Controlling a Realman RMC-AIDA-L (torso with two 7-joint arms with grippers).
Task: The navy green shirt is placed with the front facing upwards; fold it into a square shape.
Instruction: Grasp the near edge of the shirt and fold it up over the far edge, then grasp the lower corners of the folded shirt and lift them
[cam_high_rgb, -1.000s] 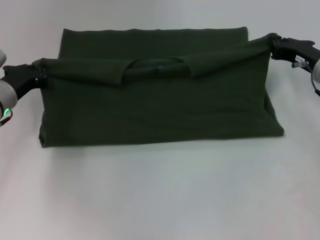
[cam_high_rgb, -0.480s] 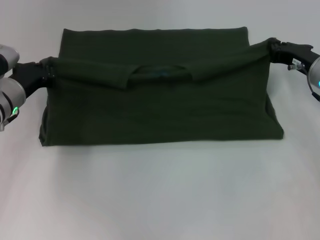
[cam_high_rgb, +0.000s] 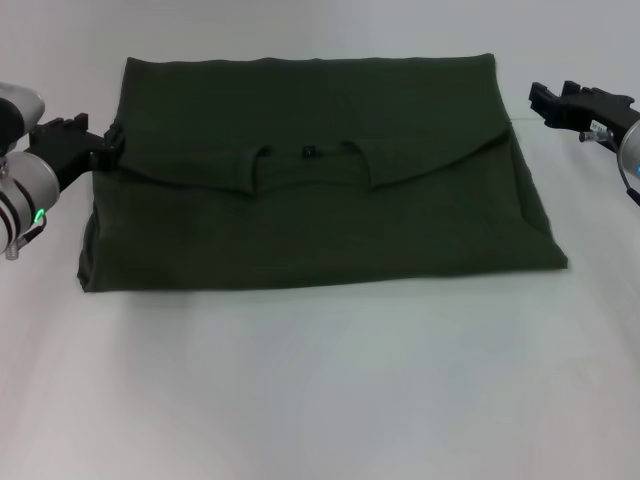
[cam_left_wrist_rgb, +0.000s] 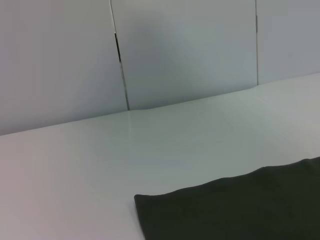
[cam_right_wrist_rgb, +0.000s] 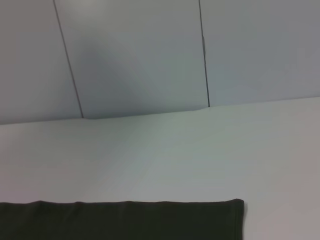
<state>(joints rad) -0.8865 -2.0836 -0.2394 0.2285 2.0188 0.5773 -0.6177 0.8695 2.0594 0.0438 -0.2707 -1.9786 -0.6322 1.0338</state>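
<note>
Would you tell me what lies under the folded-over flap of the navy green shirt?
Under the flap lies the navy green shirt's own lower layer, showing as a far strip, on the white table. What the flap covers is hidden.

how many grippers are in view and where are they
2. The left gripper sits at the left edge of the navy green shirt; the right gripper hovers clear of its right edge.

The navy green shirt (cam_high_rgb: 320, 215) lies flat, folded into a wide rectangle, collar and sleeves turned over its middle.
</note>
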